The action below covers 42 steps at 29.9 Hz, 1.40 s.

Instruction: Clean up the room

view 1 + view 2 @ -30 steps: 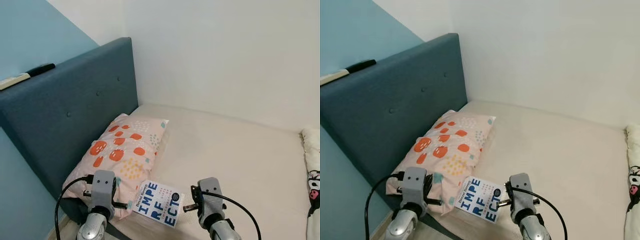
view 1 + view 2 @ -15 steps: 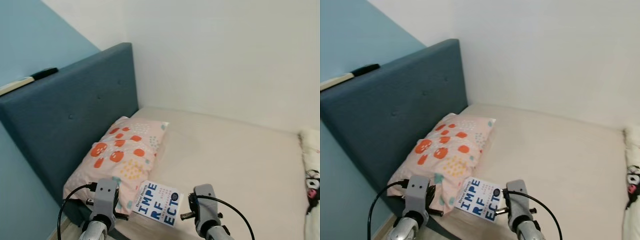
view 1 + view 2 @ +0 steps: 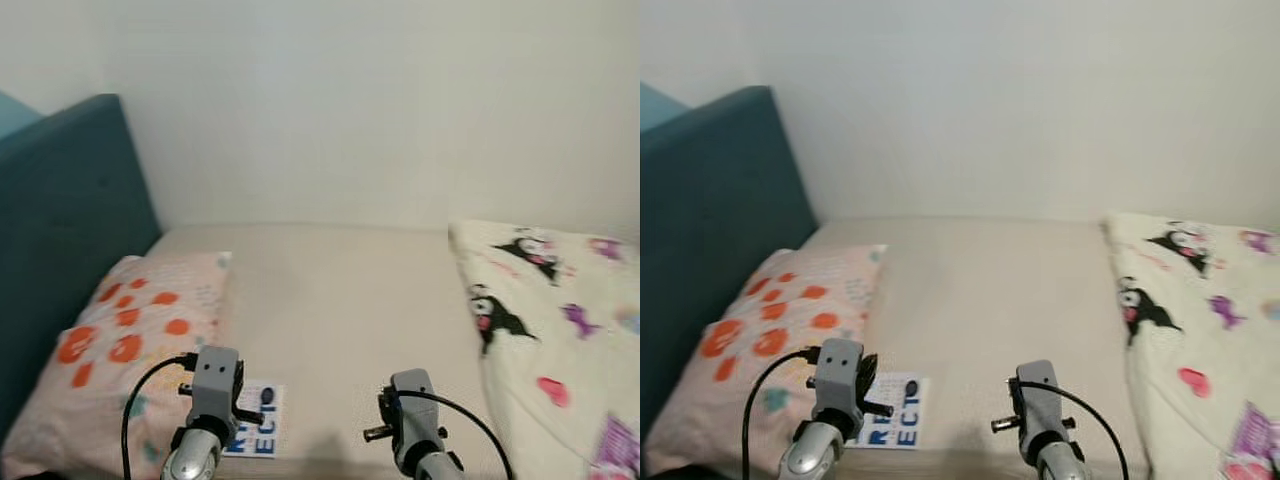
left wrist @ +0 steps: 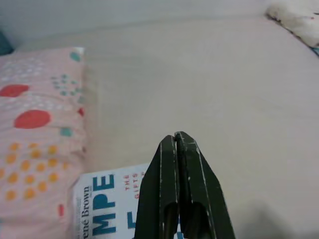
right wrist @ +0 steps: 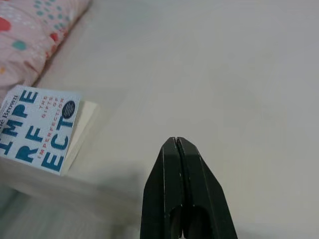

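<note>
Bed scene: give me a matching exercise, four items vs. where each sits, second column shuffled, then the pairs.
Items:
1. white paperback book with blue lettering
2. pink pillow with orange spots
3. dark blue padded headboard
4. white blanket with cartoon prints

Places:
A. upright at the left end of the bed
B. flat on the cream mattress by its near edge, beside the pillow
C. spread over the right side of the mattress
D. lying against the headboard

Pairs: 1-B, 2-D, 3-A, 4-C
</note>
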{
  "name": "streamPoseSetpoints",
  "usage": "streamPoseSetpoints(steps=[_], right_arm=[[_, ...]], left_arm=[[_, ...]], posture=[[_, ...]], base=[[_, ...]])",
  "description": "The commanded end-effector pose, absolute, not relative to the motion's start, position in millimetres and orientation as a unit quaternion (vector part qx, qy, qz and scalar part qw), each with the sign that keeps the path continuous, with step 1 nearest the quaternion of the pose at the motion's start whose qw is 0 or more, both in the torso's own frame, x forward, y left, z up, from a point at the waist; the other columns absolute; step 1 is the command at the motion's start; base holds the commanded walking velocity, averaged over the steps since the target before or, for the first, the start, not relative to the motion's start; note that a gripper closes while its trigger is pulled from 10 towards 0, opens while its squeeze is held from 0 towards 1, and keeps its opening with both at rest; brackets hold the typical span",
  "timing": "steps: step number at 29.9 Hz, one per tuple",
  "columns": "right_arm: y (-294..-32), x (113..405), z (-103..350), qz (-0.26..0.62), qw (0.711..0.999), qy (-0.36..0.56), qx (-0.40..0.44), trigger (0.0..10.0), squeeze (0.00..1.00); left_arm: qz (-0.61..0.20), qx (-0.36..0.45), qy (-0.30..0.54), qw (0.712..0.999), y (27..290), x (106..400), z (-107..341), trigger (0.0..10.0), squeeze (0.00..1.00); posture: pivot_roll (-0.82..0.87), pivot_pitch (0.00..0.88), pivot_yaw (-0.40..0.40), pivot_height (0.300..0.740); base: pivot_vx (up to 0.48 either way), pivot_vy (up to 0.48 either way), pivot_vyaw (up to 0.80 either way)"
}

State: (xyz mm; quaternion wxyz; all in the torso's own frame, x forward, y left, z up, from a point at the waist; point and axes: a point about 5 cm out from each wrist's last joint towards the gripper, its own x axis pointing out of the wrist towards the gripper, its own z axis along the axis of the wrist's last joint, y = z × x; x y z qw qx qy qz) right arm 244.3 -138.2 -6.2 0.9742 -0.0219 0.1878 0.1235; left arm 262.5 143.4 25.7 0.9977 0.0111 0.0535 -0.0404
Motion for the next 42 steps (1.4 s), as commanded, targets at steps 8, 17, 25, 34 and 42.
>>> streamPoseSetpoints(steps=[8, 17, 25, 34, 42], right_arm=[[-134.9, 244.8, -9.0, 0.132, 0.971, 0.199, -0.020, 10.0, 0.00], [-137.4, 243.8, -9.1, 0.125, 0.972, 0.199, -0.015, 10.0, 0.00], [-136.9, 242.9, -10.6, 0.124, 0.971, 0.205, -0.014, 10.0, 0.00], [-137.4, 241.1, -11.6, 0.124, 0.970, 0.207, -0.014, 10.0, 0.00], [-137.1, 240.4, -12.3, 0.124, 0.970, 0.209, -0.014, 10.0, 0.00]], left_arm=[[-0.010, -0.002, 0.065, 0.998, 153.2, 259.3, 20.6, 10.0, 0.00], [-0.025, 0.013, 0.064, 0.998, 149.8, 258.8, 20.3, 10.0, 0.00], [-0.027, -0.005, 0.074, 0.997, 149.0, 258.6, 18.7, 10.0, 0.00], [-0.055, 0.006, 0.091, 0.994, 147.3, 258.0, 14.8, 10.0, 0.00], [-0.049, 0.014, 0.096, 0.994, 149.9, 257.9, 13.8, 10.0, 0.00]], posture=[[0.00, 0.016, -0.003, 0.740], [0.00, 0.019, -0.001, 0.740], [0.00, 0.013, 0.000, 0.740], [0.00, 0.005, 0.000, 0.740], [0.00, 0.007, 0.002, 0.740]], base=[[0.000, 0.000, 0.00], [0.000, -0.267, 0.00], [0.000, -0.060, 0.00], [0.000, 0.160, 0.00], [0.000, 0.300, 0.00]])
